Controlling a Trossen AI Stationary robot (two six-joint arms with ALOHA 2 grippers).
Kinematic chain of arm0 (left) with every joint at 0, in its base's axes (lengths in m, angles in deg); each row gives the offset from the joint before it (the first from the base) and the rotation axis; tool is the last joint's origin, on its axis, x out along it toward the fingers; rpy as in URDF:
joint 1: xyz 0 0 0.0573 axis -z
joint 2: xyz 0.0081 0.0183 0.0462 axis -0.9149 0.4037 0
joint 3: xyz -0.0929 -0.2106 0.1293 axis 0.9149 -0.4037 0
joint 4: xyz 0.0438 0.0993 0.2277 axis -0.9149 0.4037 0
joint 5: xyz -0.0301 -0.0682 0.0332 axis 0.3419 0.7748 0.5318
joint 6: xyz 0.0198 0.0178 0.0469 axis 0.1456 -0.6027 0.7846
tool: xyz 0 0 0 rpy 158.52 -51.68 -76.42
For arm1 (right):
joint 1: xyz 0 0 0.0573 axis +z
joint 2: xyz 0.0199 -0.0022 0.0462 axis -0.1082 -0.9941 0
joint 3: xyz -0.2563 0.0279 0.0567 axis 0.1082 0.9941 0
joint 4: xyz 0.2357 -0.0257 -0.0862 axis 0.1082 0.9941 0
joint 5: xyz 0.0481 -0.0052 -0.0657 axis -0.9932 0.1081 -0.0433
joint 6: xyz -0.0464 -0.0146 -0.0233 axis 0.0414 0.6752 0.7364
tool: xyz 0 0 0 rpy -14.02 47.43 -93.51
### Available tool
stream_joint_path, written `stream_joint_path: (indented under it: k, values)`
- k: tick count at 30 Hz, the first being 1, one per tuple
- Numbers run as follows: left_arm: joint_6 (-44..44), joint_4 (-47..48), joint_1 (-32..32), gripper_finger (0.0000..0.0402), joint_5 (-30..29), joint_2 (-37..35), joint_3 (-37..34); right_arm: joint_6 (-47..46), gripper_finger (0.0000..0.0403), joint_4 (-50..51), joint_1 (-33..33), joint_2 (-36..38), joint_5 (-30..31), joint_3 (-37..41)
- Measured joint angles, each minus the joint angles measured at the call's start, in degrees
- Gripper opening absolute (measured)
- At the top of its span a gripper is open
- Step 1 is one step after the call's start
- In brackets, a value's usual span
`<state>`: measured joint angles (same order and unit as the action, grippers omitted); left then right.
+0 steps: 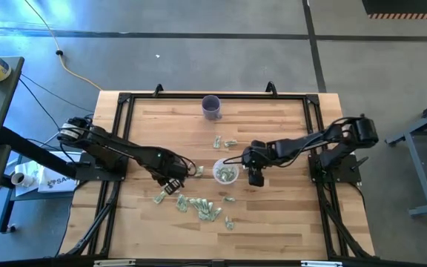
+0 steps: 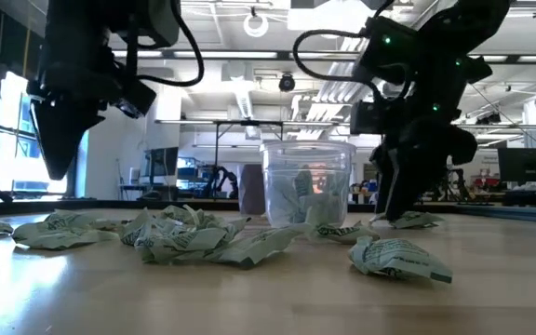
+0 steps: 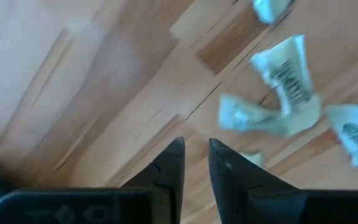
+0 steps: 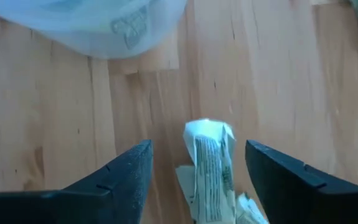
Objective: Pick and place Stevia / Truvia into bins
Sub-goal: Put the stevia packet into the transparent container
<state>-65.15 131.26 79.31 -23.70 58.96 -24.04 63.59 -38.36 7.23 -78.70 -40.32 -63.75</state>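
Pale green and white Stevia sachets lie crumpled on the wooden table, a cluster near the front and two farther back. The clear cup holds several sachets. My right gripper is low beside the cup on its right, slanting down and open. Its fingers stand on either side of a crumpled sachet without touching it. My left gripper points down above bare wood left of the cup. Only a narrow gap shows between its fingers, and nothing is in it. Sachets lie just beyond it.
An opaque purple cup stands at the table's far edge, clear of both arms. A black frame runs round the tabletop. Two sachets lie between the purple cup and the clear cup, and bare wood lies along the left side.
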Motion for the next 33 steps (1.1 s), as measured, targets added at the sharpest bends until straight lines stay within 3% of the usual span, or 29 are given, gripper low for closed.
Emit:
stream_joint_path:
  k: [11, 20, 25, 30, 33]
  values:
    - [2.50, -0.77, -0.04, 0.0063, -1.77, -1.99, -3.61, -1.74, 0.0131, -3.23, -2.20, -1.06, 0.50, 0.02]
    - [2.57, -1.31, -0.02, 0.0042, -1.72, -1.98, -3.57, -4.34, 0.0011, 2.83, -4.34, -1.02, -1.33, 0.00]
    - [0.99, -3.17, 0.02, 0.0031, -0.43, -3.37, -3.57, -11.79, 0.0006, 3.82, -4.72, 2.76, -1.17, -1.77]
    - [0.33, -11.23, 0.02, 0.0037, -1.39, -9.83, -3.57, -13.56, 0.0004, 4.51, -4.31, 11.03, 2.52, -7.66]
    - [1.74, -16.16, 0.04, 0.0043, -5.42, -15.51, -3.57, -13.95, 0.0002, 3.12, -4.42, 13.40, -1.90, -11.17]
